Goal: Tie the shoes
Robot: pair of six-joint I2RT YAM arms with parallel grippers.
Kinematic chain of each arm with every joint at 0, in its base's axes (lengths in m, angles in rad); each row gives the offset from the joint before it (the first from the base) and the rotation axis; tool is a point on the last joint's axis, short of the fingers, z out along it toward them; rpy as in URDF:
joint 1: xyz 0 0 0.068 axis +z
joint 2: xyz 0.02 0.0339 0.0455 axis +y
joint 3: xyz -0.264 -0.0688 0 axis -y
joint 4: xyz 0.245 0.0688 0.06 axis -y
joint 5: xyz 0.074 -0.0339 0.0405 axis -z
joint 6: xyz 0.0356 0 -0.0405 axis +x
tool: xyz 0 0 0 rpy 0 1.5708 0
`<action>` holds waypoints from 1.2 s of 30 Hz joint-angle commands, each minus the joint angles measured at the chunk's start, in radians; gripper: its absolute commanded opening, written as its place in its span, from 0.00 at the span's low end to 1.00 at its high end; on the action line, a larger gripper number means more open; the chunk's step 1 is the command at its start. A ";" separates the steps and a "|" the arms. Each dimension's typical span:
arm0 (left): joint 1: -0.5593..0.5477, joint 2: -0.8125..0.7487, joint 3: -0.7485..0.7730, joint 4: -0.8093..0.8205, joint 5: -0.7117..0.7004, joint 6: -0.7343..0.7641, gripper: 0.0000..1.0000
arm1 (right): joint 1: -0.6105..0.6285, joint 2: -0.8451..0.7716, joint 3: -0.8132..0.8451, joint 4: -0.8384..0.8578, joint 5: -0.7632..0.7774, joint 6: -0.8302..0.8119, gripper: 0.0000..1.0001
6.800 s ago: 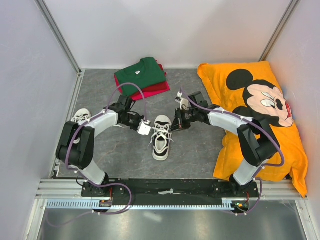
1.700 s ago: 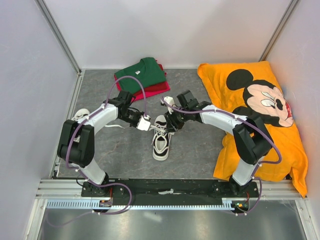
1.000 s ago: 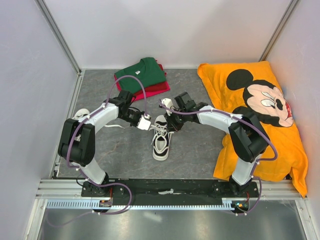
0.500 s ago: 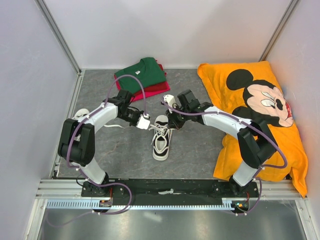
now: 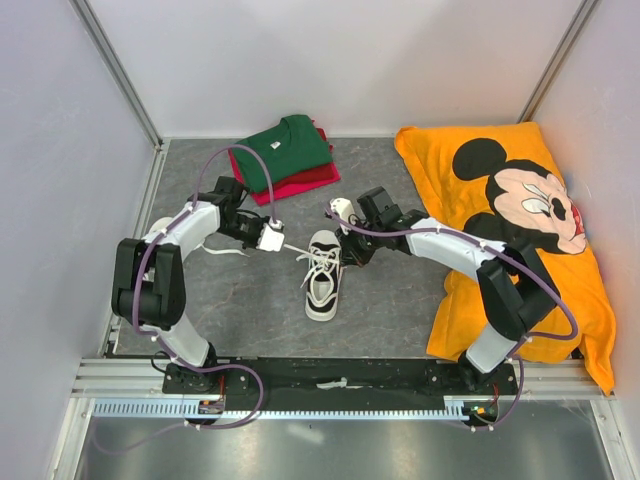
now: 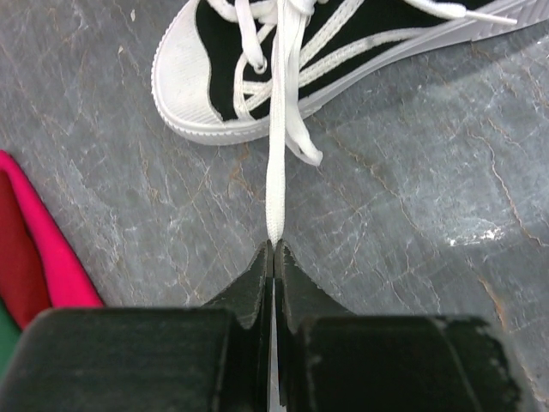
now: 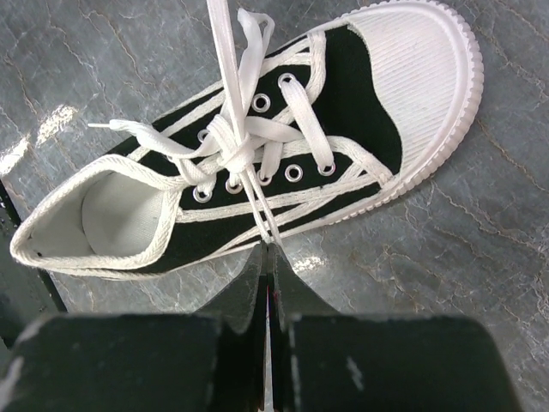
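Gripping one lace each. Left jaws are pinched shut on a flat white lace (image 6: 275, 163), which is drawn straight from the centre sneaker (image 5: 322, 277) out to the left. Right jaws are closed on a second strand (image 7: 261, 216) coming off the crossed laces over the eyelets, just beside the sneaker's right side. The sneaker sits upright on the grey bench (image 5: 400, 300) between the arms, toe away from the bases. The other sneaker (image 5: 156, 230) is at the bench's left edge, partly hidden by the left arm (image 5: 188, 226). A folded green shirt (image 5: 282, 147) lies on a red shirt (image 5: 305, 182) behind. Orange Mickey cloth (image 5: 520, 230) at right.
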 commanded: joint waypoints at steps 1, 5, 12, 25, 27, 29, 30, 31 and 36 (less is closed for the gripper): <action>0.004 -0.017 0.013 0.000 0.016 0.012 0.02 | -0.003 -0.045 -0.012 -0.002 0.018 -0.016 0.00; 0.004 0.017 0.013 0.060 0.008 -0.052 0.02 | -0.001 -0.055 -0.019 -0.002 0.040 -0.018 0.00; 0.003 0.037 0.005 0.109 0.022 -0.161 0.08 | -0.005 -0.042 -0.003 -0.009 0.029 -0.018 0.00; -0.017 -0.043 -0.145 0.146 0.079 -0.184 0.38 | -0.005 -0.004 0.021 -0.042 -0.002 -0.023 0.00; -0.037 -0.023 -0.142 0.152 0.074 -0.187 0.40 | -0.005 0.002 0.021 -0.043 0.003 -0.023 0.00; -0.049 -0.003 -0.141 0.190 0.068 -0.221 0.42 | -0.003 0.007 0.021 -0.046 0.006 -0.027 0.00; -0.059 0.001 -0.139 0.204 0.070 -0.239 0.45 | -0.005 0.007 0.021 -0.045 0.009 -0.026 0.00; -0.063 0.007 -0.135 0.214 0.065 -0.247 0.46 | -0.005 0.008 0.021 -0.049 0.011 -0.029 0.00; -0.100 0.035 -0.112 0.250 0.062 -0.295 0.50 | -0.003 0.017 0.021 -0.054 0.014 -0.033 0.00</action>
